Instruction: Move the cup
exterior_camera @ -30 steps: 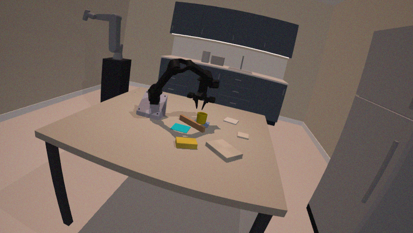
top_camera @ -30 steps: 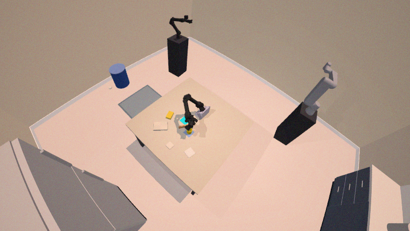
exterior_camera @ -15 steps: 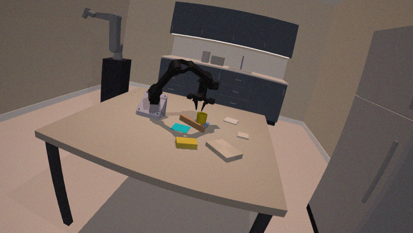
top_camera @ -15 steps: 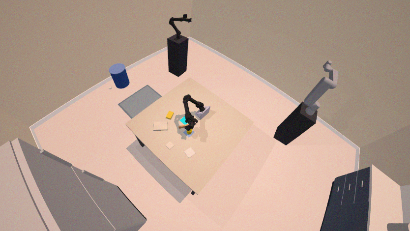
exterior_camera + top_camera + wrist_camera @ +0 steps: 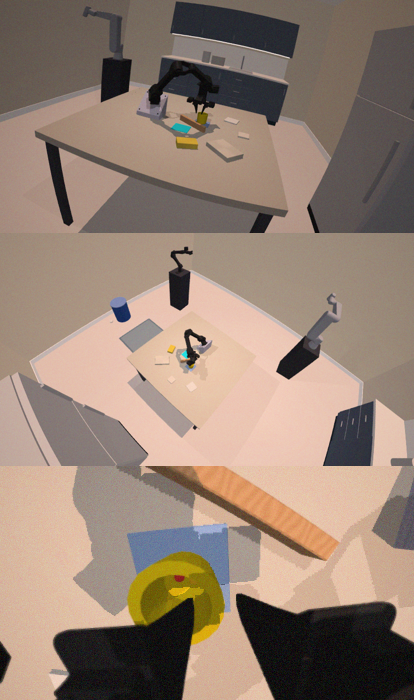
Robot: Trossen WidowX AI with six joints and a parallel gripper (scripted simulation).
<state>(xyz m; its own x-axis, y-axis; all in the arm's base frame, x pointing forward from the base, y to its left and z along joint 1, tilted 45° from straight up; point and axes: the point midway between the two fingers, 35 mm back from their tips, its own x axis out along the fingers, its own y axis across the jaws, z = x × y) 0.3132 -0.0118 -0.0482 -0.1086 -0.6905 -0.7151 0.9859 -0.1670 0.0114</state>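
The yellow cup (image 5: 202, 118) (image 5: 139, 597) (image 5: 189, 367) stands upright on the blue pad (image 5: 165, 543) (image 5: 207, 124). A red marble (image 5: 178, 578) and a yellow marble lie inside it. The cyan pad (image 5: 180, 127) (image 5: 182, 353) lies to the left, beyond a wooden bar (image 5: 192, 123) (image 5: 250, 503). My gripper (image 5: 200, 110) (image 5: 214, 601) hangs just above the cup's rim, fingers pointing down and partly apart. One fingertip is over the cup's inside and the other is outside its wall. The fingers hold nothing.
A yellow block (image 5: 186, 142) (image 5: 171, 348) and a beige slab (image 5: 224, 149) (image 5: 162, 359) lie nearer the table's front. Two small beige tiles (image 5: 231, 120) (image 5: 243, 135) lie to the right. The arm's grey base (image 5: 152, 108) stands at the back left.
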